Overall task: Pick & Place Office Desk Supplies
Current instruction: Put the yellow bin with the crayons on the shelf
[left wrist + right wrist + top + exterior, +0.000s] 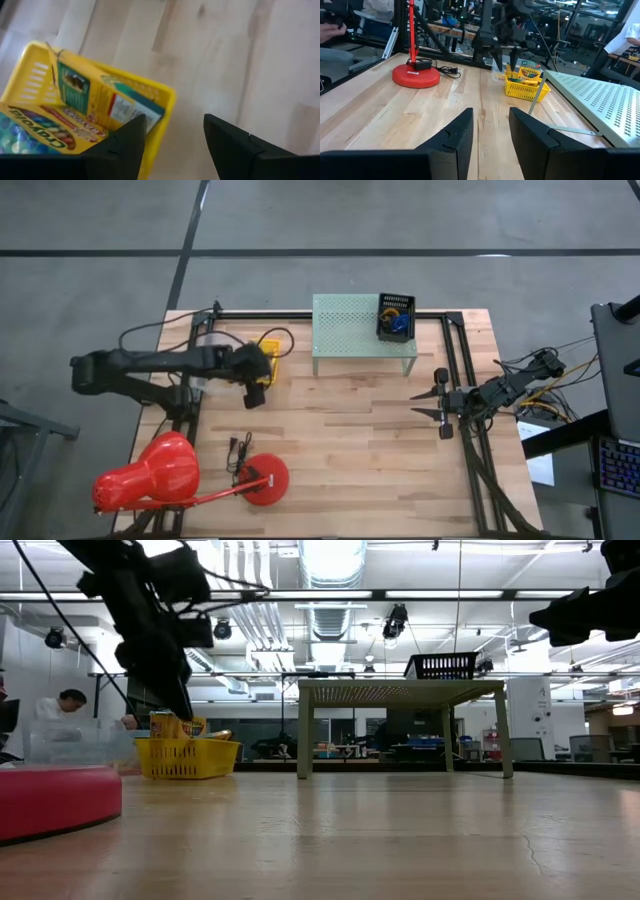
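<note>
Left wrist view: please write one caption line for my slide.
Left hand, fingers apart and empty, above the yellow basket holding crayon boxes on the wooden table.

Both arms matte black, boxy jointed links w/ black cables looping off them. Left claw: two flat dark angular fingers. Right claw: same build, thin pointed tips; yellow/orange wires near its base.

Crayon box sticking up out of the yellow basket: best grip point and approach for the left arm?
Grip the upper end of the crayon box, the part that clears the rim of the yellow basket. It stands tilted, leaning on the other crayon boxes, so come from above with the fingers across its thin faces. The left gripper is open beside the basket. The right gripper waits at the table's right side.
</note>
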`<state>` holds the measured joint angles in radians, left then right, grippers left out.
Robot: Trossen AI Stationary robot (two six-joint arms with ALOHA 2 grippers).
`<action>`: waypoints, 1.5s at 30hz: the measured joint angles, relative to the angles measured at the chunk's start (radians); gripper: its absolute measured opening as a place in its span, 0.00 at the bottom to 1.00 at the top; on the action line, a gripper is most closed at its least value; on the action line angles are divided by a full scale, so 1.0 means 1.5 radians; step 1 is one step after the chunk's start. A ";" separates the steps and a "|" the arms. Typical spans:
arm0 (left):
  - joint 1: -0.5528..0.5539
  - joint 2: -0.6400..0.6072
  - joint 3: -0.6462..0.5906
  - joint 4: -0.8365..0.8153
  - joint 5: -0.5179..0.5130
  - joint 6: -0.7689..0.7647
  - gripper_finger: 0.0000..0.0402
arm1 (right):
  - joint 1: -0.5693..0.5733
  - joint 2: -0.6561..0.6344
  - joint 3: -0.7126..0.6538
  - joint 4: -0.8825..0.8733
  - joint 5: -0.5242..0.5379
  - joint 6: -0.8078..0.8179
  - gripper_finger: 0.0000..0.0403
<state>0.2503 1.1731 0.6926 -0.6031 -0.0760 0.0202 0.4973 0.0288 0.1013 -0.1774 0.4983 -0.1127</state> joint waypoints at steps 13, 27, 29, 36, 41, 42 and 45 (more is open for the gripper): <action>0.018 0.076 -0.001 0.002 0.007 0.078 0.50 | 0.000 0.000 0.000 0.000 0.000 0.000 0.27; 0.018 0.080 -0.004 -0.010 -0.026 0.085 0.42 | -0.001 0.000 0.000 0.000 0.000 0.000 0.28; 0.018 0.080 -0.004 -0.006 -0.036 0.086 0.38 | -0.001 0.000 0.000 0.000 0.000 0.000 0.28; 0.019 0.090 -0.004 0.012 -0.058 0.086 0.24 | -0.001 0.000 0.000 0.000 0.000 0.000 0.28; 0.020 0.111 -0.004 0.022 -0.065 0.087 0.16 | 0.000 0.000 0.000 0.000 0.000 0.000 0.27; 0.020 0.115 -0.004 0.023 -0.065 0.087 0.14 | 0.000 0.000 0.000 0.000 0.000 0.000 0.26; 0.021 0.115 -0.003 0.029 -0.071 0.087 0.08 | 0.000 0.000 0.000 0.000 0.000 0.000 0.25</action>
<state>0.2812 1.3458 0.6882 -0.5603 -0.1826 0.1505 0.4976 0.0288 0.1013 -0.1773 0.4984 -0.1127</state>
